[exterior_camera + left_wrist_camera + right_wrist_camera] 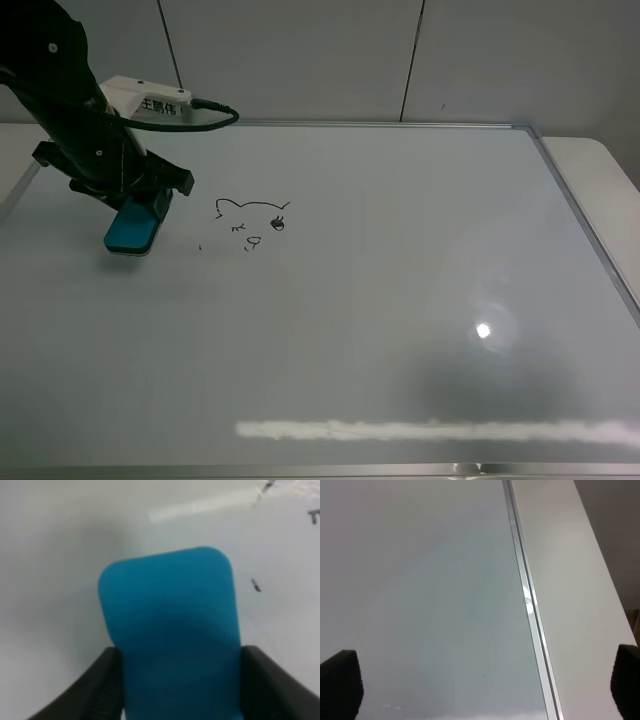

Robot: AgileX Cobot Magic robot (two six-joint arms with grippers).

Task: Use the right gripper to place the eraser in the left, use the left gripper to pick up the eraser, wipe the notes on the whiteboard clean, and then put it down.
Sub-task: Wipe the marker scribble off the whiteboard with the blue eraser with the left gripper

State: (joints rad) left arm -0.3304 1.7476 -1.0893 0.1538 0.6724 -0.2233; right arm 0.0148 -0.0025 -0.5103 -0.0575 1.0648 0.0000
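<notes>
Setting: robotics lab bench, indoor. Evidence: black robot arm (75, 110) with cabled white wrist module (145, 100); silver-framed whiteboard (400, 280) laid flat on a plain white table (598, 178); bare pale wall panels (300, 55) with dark seams behind; lamp glare, one spot and one streak, on the glossy board

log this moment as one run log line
left gripper: shut on eraser | eraser: left of notes, on or just above whiteboard | notes: not yet wiped | right gripper: open, empty, above frame
</notes>
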